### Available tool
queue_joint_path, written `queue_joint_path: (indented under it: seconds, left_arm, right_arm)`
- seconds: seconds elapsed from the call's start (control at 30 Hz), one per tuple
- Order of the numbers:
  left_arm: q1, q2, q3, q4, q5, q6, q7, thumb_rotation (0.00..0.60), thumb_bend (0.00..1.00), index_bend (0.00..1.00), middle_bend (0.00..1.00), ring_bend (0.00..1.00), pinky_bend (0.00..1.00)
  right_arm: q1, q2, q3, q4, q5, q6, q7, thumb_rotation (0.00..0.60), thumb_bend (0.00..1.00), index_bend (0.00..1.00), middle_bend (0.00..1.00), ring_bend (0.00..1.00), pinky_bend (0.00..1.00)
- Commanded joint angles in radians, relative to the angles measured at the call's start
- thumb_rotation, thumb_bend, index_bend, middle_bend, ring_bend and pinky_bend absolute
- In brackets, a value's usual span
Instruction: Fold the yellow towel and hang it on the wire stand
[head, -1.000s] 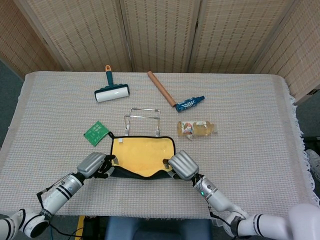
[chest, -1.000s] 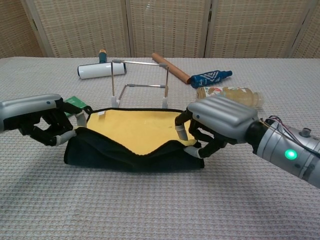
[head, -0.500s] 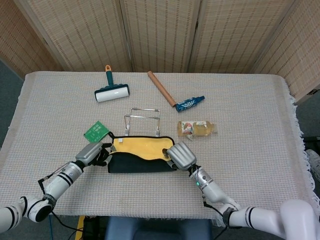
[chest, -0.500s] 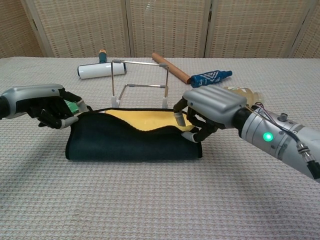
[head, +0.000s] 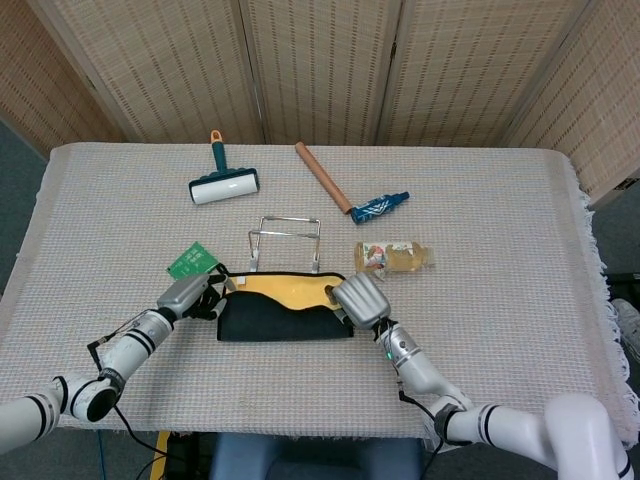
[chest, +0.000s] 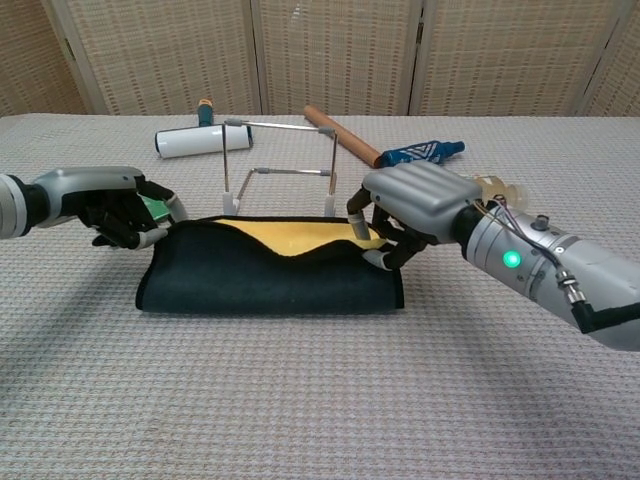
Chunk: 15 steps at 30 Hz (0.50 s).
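Note:
The towel (head: 285, 313) (chest: 270, 278) lies in front of the wire stand (head: 286, 242) (chest: 280, 172), folded so its dark underside covers most of the yellow face. A yellow strip (head: 283, 288) (chest: 300, 240) still shows along the far edge. My left hand (head: 187, 296) (chest: 108, 203) pinches the towel's left far corner. My right hand (head: 359, 300) (chest: 412, 208) pinches the right far corner, its knuckles arched over the cloth. Both hands sit low at the towel's ends, just short of the stand's feet.
A green packet (head: 192, 262) lies left of the stand, close to my left hand. A bottle (head: 392, 256) lies right of the stand. Further back are a lint roller (head: 223, 183), a wooden rolling pin (head: 322, 176) and a blue patterned item (head: 379, 207).
Both hands have carried the towel's near edge away from me, over the yellow face. The dark underside now covers more than half of it, and the hands have ended up nearer the stand.

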Motion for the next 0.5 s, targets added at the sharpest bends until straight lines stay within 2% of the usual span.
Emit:
queue_joint_path:
  seconds: [0.03, 0.13, 0.33, 0.4, 0.5]
  left_arm:
    - [-0.006, -0.008, -0.006, 0.012, -0.022, -0.014, 0.014, 0.6, 0.58, 0.34, 0.88, 0.79, 0.84]
    - [-0.008, -0.013, -0.014, 0.021, -0.048, -0.02, 0.028, 0.6, 0.58, 0.29, 0.88, 0.79, 0.84]
    - [0.011, 0.005, -0.024, -0.009, -0.068, 0.008, 0.045, 0.6, 0.54, 0.06, 0.87, 0.79, 0.84]
    - [0.026, 0.018, -0.027, -0.03, -0.068, 0.034, 0.048, 0.6, 0.51, 0.01, 0.87, 0.79, 0.84]
    - [0.051, 0.038, -0.028, -0.061, -0.068, 0.07, 0.049, 0.6, 0.51, 0.0, 0.87, 0.79, 0.84]
  right_arm:
    - [0.012, -0.016, 0.001, 0.029, 0.002, -0.001, 0.005, 0.6, 0.47, 0.64, 0.9, 1.0, 1.0]
    - [0.022, -0.031, 0.001, 0.059, -0.001, 0.002, 0.012, 0.6, 0.47, 0.64, 0.9, 1.0, 1.0]
    - [0.045, -0.056, 0.006, 0.128, -0.006, 0.007, 0.024, 0.6, 0.47, 0.64, 0.91, 1.0, 1.0]
    - [0.052, -0.062, 0.007, 0.151, -0.007, 0.009, 0.022, 0.6, 0.47, 0.64, 0.91, 1.0, 1.0]
    - [0.061, -0.073, 0.011, 0.183, -0.004, 0.009, 0.025, 0.6, 0.47, 0.64, 0.91, 1.0, 1.0]
